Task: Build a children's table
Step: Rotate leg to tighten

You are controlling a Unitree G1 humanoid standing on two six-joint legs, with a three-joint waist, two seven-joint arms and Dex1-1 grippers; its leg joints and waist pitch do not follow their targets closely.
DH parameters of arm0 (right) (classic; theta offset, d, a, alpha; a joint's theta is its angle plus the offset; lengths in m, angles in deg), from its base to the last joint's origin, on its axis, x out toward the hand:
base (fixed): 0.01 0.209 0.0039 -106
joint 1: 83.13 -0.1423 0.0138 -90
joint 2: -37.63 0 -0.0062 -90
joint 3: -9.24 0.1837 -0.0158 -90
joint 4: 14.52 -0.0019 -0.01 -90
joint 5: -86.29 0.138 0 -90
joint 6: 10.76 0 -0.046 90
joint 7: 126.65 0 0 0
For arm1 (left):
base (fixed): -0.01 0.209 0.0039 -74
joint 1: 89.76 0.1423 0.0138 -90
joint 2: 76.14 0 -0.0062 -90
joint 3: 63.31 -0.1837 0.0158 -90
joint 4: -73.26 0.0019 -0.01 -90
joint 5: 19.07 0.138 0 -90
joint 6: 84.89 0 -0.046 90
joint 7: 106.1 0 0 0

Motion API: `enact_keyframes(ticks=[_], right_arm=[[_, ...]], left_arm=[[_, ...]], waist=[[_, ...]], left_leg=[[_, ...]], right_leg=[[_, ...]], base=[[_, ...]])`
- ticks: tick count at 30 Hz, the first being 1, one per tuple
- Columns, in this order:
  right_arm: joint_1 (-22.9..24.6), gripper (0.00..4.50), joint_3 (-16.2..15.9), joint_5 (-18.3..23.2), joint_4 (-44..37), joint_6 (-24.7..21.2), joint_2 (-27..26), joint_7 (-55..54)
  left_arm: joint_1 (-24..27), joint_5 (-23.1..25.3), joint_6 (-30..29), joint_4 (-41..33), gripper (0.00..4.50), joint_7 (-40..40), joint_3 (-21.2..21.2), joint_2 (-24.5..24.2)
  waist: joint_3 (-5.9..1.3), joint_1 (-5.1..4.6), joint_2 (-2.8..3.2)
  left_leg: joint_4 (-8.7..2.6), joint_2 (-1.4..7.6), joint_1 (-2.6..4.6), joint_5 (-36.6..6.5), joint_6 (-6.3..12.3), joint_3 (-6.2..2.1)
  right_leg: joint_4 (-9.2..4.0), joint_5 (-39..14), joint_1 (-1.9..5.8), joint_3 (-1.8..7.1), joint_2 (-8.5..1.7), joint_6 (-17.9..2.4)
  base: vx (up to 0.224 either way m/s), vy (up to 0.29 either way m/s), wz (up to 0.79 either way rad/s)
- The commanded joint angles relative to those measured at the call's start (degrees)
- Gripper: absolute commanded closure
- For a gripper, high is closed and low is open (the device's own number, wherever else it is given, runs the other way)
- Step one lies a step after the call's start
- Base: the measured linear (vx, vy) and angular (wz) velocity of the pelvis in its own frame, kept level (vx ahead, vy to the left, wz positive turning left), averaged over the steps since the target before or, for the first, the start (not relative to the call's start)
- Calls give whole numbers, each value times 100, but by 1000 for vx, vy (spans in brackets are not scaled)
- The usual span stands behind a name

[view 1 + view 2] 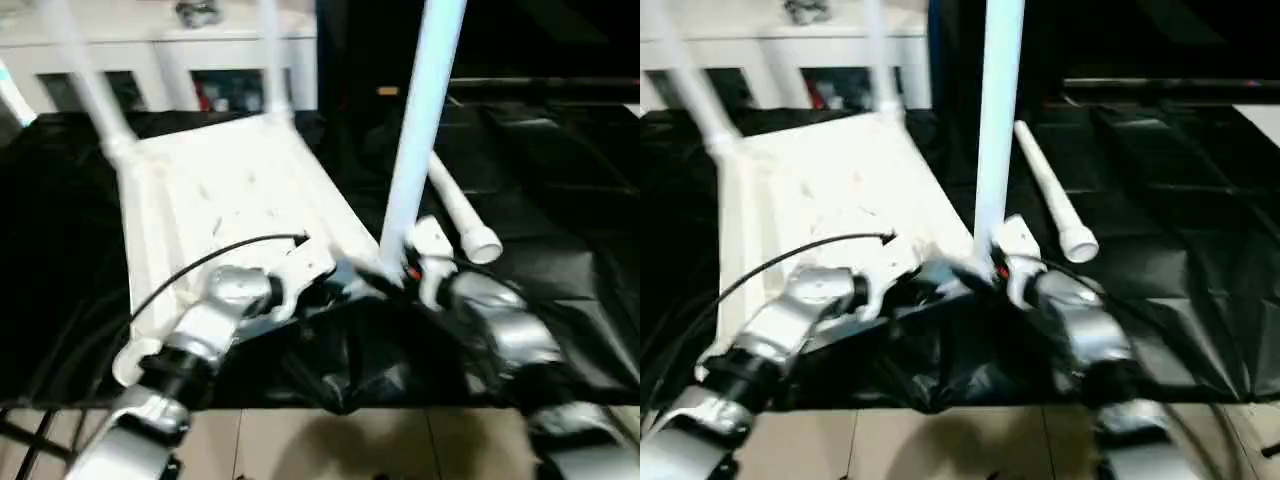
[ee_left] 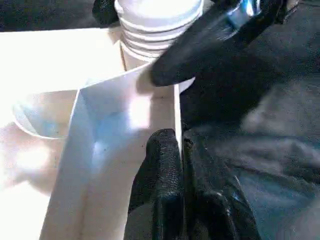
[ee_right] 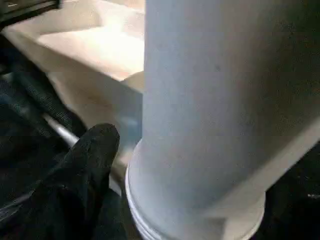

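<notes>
Black-sheeted floor: the inverted table top (image 1: 230, 200) lay at its left. Left fingers (image 2: 162, 165) clamped its rim; right fingers' (image 3: 87, 165) state unclear beside the upright leg (image 1: 420, 130), which probably needed straight downward seating.

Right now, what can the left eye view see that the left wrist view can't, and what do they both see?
The left eye view takes in the whole upside-down table top, two legs standing at its far corners, a loose leg lying on the black sheet, and a white cabinet behind. The left wrist view is close up: a black finger of the left end effector against the top's thin rim, and the ribbed end of a leg at a corner. Both share the upright leg held by the right end effector.
</notes>
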Motion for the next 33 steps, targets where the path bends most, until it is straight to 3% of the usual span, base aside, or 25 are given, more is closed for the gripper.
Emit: enact_keyframes(ticks=[1,6,10,19,22,23,25,28,33], right_arm=[[58,90,-246,126,-296,-120,74,528],[173,125,-330,248,-637,-324,307,1050],[197,166,-397,237,-688,-382,382,1213],[267,178,-388,202,-716,-451,336,1115],[190,178,-226,98,-487,-416,87,434],[78,178,-50,-5,-204,-414,-194,-320],[-17,178,125,-73,71,-385,-519,-1096],[-139,178,296,-69,447,-286,-995,-1911],[-583,178,749,-6,1276,-184,-1664,-3369]], left_arm=[[-62,-163,200,-381,450,-553,-237,-27],[-19,-273,142,-511,450,-1213,-385,-275],[16,-274,142,-567,450,-1327,-453,-359],[6,-198,151,-500,450,-1155,-366,-303],[-85,-136,105,-359,450,-626,-204,-77],[-198,-13,40,-197,450,-22,-78,143],[-289,107,-107,-79,450,632,53,385],[-301,173,-463,-80,450,1433,231,763],[-243,253,-743,-95,450,2180,342,1255]], waist=[[-413,14,-46],[-428,83,-36],[-422,120,-33],[-425,119,-44],[-411,101,-42],[-412,93,-45],[-396,27,-34],[-401,-57,-36],[-425,-162,-66]], left_leg=[[-372,114,-15,-936,542,6],[-364,132,-12,-807,576,10],[-372,128,7,-893,481,16],[-368,115,-14,-847,458,11],[-373,108,-8,-888,399,13],[-374,96,-11,-940,351,8],[-383,75,-2,-1069,207,-3],[-374,63,-26,-1051,158,-9],[-354,47,-61,-820,352,-5]], right_leg=[[-350,-1550,382,288,-287,-1124],[-304,-1289,374,299,-287,-1203],[-316,-1404,364,300,-290,-1184],[-324,-1458,375,294,-291,-1123],[-347,-1571,355,293,-284,-1085],[-363,-1707,371,282,-292,-1035],[-418,-2126,361,253,-288,-880],[-431,-2245,369,249,-297,-789],[-410,-1868,367,246,-285,-941]], base=[[0,0,0],[0,0,0],[0,0,0],[0,0,0],[0,0,0],[0,0,0],[0,0,0],[0,0,0],[0,0,0]])
